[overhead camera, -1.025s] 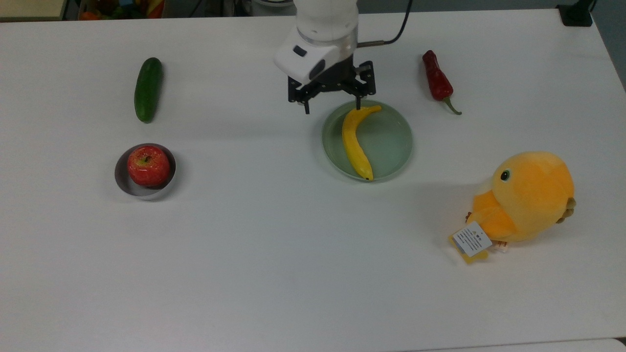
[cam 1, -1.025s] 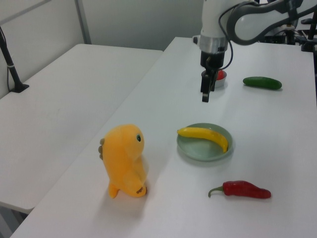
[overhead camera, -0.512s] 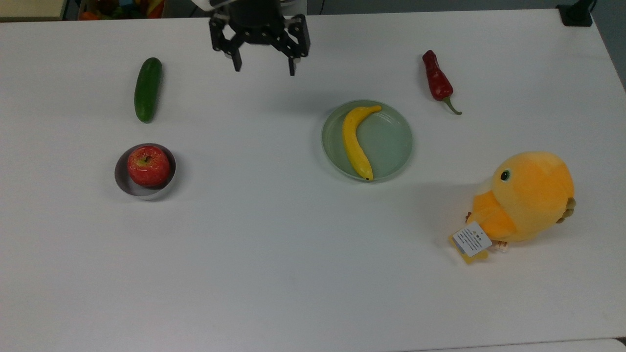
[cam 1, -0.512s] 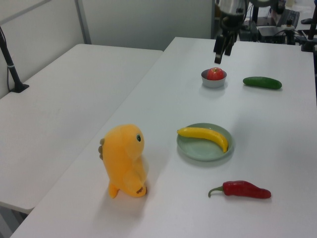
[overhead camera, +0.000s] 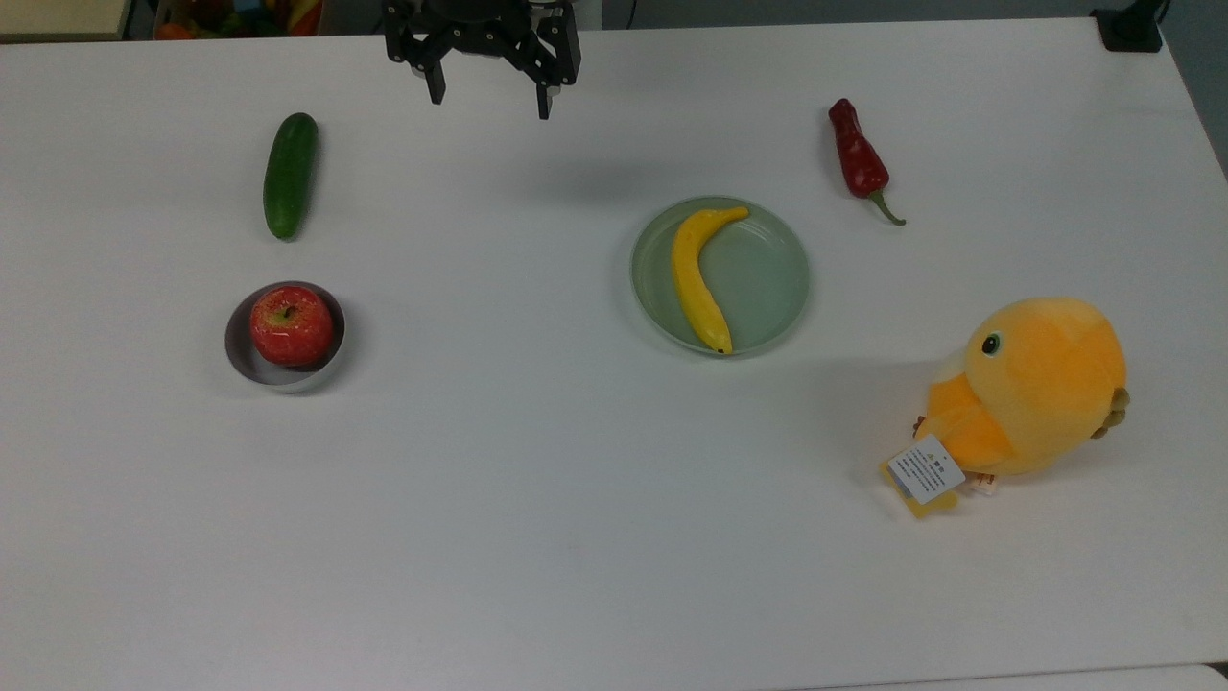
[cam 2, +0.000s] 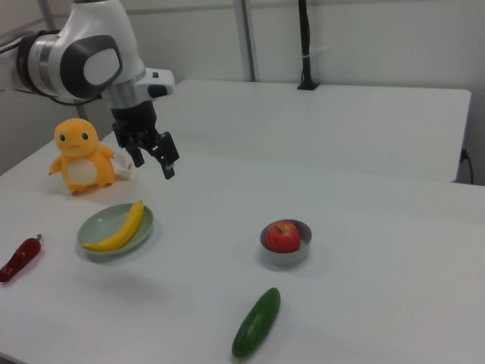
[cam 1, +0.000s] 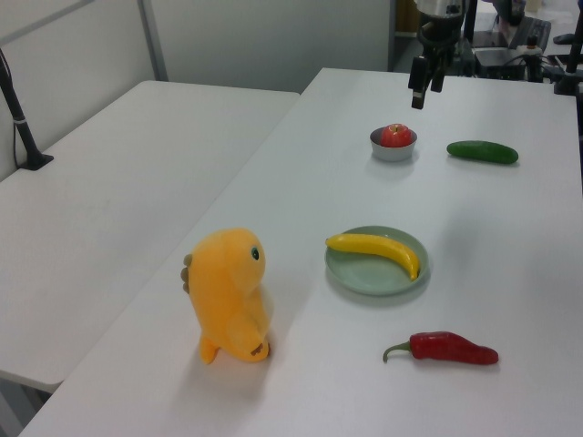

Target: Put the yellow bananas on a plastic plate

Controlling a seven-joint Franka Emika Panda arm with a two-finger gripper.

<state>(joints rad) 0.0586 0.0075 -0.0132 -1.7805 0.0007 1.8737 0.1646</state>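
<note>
1. Six items are sitting on the table (overhead camera: 576,537); going left to right in the top view: cucumber (overhead camera: 290,176), apple (overhead camera: 292,325) in its bowl (overhead camera: 239,357), banana (overhead camera: 695,279), plate (overhead camera: 767,278), pepper (overhead camera: 858,158), plush (overhead camera: 1036,389).
2. Cucumber is lying alone near the top view's left, with the apple's bowl just below it in that picture; neither is touching the other.
3. Gripper (overhead camera: 490,104) is hanging at the top view's upper edge, between cucumber and plate, well apart from both. Its fingers are standing wide apart with nothing between them.
4. In the right view the gripper (cam 2: 148,161) is hovering high above the table, off to the right view's right of the plate (cam 2: 97,224).
5. Banana is lying inside the plate, along the side toward the top view's left, its dark tip near the rim and its stem end reaching the opposite rim.
6. Left view is confirming this: banana (cam 1: 375,249) is resting across the plate (cam 1: 364,278), nothing holding it.
7. Judgement: placing is looking finished; the banana is free on the plate and seems settled.
8. Remaining, as far as I can judge: nothing beyond parking the arm.
</note>
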